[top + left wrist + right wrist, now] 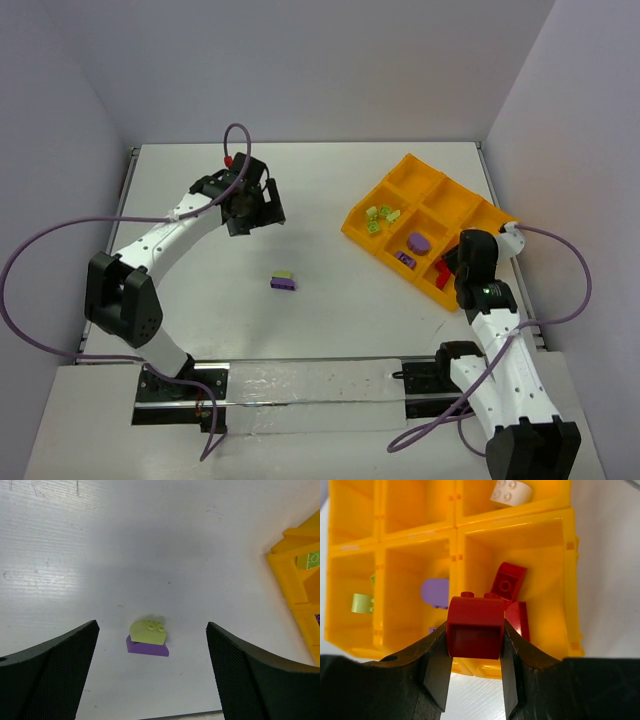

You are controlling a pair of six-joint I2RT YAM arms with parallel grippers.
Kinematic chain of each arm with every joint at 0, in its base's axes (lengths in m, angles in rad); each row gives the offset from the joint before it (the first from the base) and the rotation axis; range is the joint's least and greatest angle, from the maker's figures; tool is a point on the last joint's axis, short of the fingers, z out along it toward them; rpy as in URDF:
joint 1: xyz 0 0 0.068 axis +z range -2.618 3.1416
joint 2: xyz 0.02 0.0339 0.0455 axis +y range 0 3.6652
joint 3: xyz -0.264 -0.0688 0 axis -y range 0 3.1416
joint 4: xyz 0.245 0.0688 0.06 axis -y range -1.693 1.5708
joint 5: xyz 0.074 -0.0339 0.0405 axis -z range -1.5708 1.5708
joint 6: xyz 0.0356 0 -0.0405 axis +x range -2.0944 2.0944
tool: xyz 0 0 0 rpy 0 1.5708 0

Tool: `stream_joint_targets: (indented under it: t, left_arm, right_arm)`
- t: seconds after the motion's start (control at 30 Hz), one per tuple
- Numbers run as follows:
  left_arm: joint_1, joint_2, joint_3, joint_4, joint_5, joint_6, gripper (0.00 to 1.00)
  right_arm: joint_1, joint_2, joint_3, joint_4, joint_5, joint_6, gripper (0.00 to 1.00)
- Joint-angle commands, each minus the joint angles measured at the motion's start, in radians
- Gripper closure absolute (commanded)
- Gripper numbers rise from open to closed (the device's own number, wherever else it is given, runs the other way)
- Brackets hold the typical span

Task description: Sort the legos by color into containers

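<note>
My right gripper point(475, 645) is shut on a red brick point(475, 627) and holds it above the near edge of the orange-yellow tray point(567, 585), over the compartment with two red bricks point(509, 582). In the top view the right gripper point(458, 258) is at the tray's near right corner point(440, 295). A purple brick point(436, 591) lies in the neighbouring compartment and yellow-green bricks point(379, 217) in the left one. A clump of a yellow-green brick on a purple brick point(147, 637) lies on the table point(283, 281). My left gripper point(152, 660) is open above and behind it point(255, 208).
A pale brick point(508, 492) lies in a far tray compartment. The white table point(330, 300) ends at grey walls at the back and sides. A clear plastic strip point(310, 395) lies along the near edge between the arm bases.
</note>
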Motion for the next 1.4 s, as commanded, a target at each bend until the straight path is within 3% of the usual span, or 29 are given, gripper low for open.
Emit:
stream_joint_targets:
  t: [0.0, 0.03, 0.2, 0.27, 0.4, 0.53, 0.6, 0.7, 0.77, 0.9, 1.13, 1.37]
  left_arm:
    - [-0.004, -0.062, 0.009, 0.017, -0.010, 0.016, 0.04]
    - [-0.004, -0.063, 0.009, 0.015, -0.012, 0.015, 0.03]
    - [-0.004, -0.060, 0.022, -0.004, -0.031, 0.010, 0.01]
    - [-0.004, -0.057, 0.035, -0.020, -0.043, 0.008, 0.01]
    - [0.001, -0.065, 0.042, -0.034, -0.056, 0.006, 0.01]
    - [0.038, -0.082, 0.027, -0.028, -0.041, -0.011, 0.01]
    - [0.067, -0.088, 0.022, -0.028, -0.037, -0.019, 0.01]
    - [0.105, -0.098, 0.014, -0.041, -0.058, -0.044, 0.01]
    - [0.126, -0.110, 0.008, -0.055, -0.075, -0.062, 0.01]
    - [0.178, -0.154, -0.020, -0.060, -0.065, -0.067, 0.01]
    - [0.256, -0.207, -0.025, -0.105, -0.086, -0.037, 0.01]
    - [0.269, -0.233, -0.060, -0.082, -0.035, -0.033, 0.01]
  right_arm:
    - [-0.040, 0.039, 0.011, 0.040, 0.037, -0.030, 0.85]
    - [-0.046, 0.044, 0.010, 0.046, 0.036, -0.032, 0.81]
    - [-0.057, 0.077, 0.023, 0.059, 0.032, -0.045, 0.26]
    - [-0.057, 0.081, 0.032, 0.066, 0.024, -0.060, 0.20]
    - [-0.057, 0.068, 0.040, 0.084, 0.016, -0.103, 0.19]
    - [-0.008, 0.040, 0.076, 0.156, -0.126, -0.211, 0.22]
    - [0.112, 0.077, 0.136, 0.156, -0.117, -0.239, 0.22]
    - [0.389, 0.195, 0.227, 0.174, -0.076, -0.298, 0.21]
    - [0.556, 0.266, 0.258, 0.234, -0.132, -0.357, 0.20]
    - [0.768, 0.428, 0.335, 0.303, -0.284, -0.474, 0.19]
    - [0.903, 0.774, 0.495, 0.296, -0.511, -0.515, 0.23]
    - [0.929, 0.982, 0.594, 0.293, -0.457, -0.556, 0.29]
